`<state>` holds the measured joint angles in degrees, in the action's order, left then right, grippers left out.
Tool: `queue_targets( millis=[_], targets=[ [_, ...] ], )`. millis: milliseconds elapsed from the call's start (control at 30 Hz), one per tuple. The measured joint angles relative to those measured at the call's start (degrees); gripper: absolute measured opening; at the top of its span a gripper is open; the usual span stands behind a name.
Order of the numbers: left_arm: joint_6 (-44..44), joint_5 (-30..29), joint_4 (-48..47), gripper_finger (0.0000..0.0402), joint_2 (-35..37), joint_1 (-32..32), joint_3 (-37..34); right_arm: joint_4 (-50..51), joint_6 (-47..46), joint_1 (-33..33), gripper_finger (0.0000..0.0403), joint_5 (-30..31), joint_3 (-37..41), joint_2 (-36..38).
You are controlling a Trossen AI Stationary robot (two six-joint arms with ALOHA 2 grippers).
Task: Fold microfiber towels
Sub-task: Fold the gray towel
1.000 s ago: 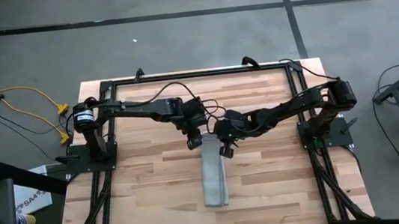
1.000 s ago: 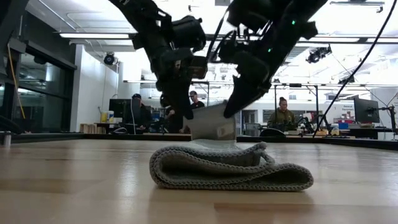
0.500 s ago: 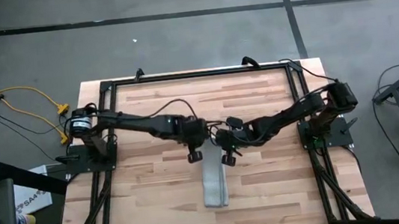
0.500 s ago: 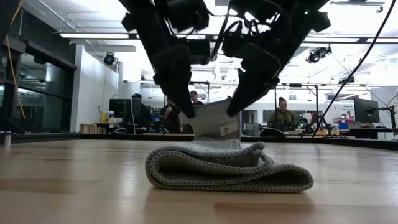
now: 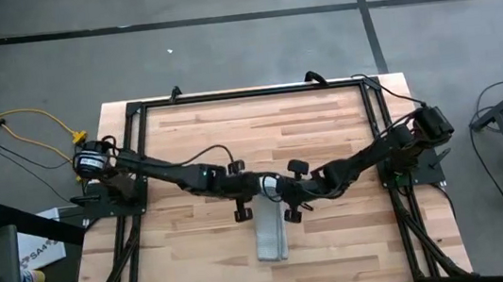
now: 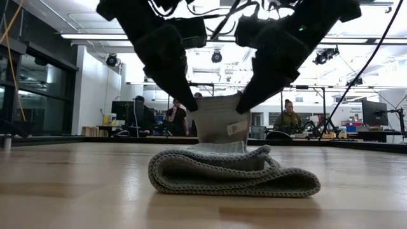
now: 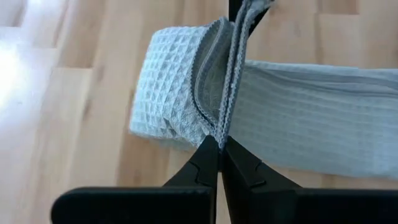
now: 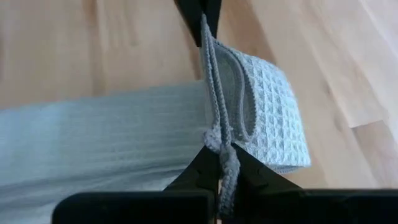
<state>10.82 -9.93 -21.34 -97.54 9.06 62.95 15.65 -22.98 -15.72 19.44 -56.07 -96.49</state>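
1. We see the left gripper (image 7: 219, 144) pinched tight on one corner of the towel (image 5: 270, 232), its two dark fingers pressed together over the stacked hems.
2. The right gripper (image 8: 219, 152) is clamped just as tight on the opposite corner of that same raised end.
3. In the high view we find both grippers side by side near the middle of the table (image 5: 199, 261), the left one (image 5: 244, 214) and the right one (image 5: 292, 214) flanking the cloth's far end.
4. The towel (image 6: 232, 170) lies as a narrow folded strip; its held end (image 6: 219, 119) hangs lifted above the part resting on the wood.
5. People (image 6: 289, 118) sit in the room behind.
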Motion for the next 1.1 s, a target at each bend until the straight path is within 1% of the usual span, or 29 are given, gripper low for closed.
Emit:
queue_targets(
  millis=[167, 267, 500, 667, 967, 1100],
  targets=[
    [1.47, -1.19, 3.96, 0.0001, 0.37, 3.90, -1.53, -0.43, -1.26, -3.00, 0.0004, 0.23, 0.00, -0.03],
    [1.70, -3.07, 5.83, 0.0001, 0.37, 6.60, -1.68, -0.56, -1.45, -5.01, 0.0004, 0.90, 0.00, -0.04],
    [5.15, -6.48, 7.47, 0.0001, 0.36, 11.50, -1.59, -2.13, -2.75, -9.58, 0.0004, 3.30, 0.00, -0.04],
    [8.24, -6.56, 8.28, 0.0001, -0.15, 13.89, -1.55, -3.80, -4.24, -11.85, 0.0004, 4.42, 0.02, -0.15],
    [12.44, -6.72, 9.45, 0.0001, -0.24, 17.32, -1.61, -8.87, -6.39, -14.77, 0.0004, 4.67, 0.01, -2.50],
    [14.45, -6.70, 11.75, 0.0001, -2.09, 18.54, -1.58, -9.13, -6.99, -15.70, 0.0004, 4.57, 0.09, -2.49]
  ],
)
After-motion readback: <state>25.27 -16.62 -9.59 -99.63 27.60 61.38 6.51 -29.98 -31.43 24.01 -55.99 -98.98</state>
